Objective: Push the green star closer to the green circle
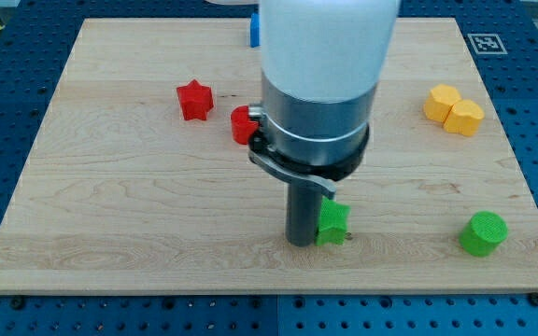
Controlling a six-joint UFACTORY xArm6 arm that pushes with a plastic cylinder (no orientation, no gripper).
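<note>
The green star [332,224] lies near the view's bottom, just right of centre on the wooden board [110,215]. My tip [300,243] stands right against the star's left side, touching or nearly touching it. The green circle [483,233] is a round green block at the view's bottom right, well to the right of the star and at about the same height. The arm's large white and grey body hides the board's middle above the star.
A red star [194,100] lies at the upper left. A red block [242,124] is partly hidden behind the arm. Two yellow blocks [454,109] touch each other at the upper right. A blue block [254,31] shows at the top edge.
</note>
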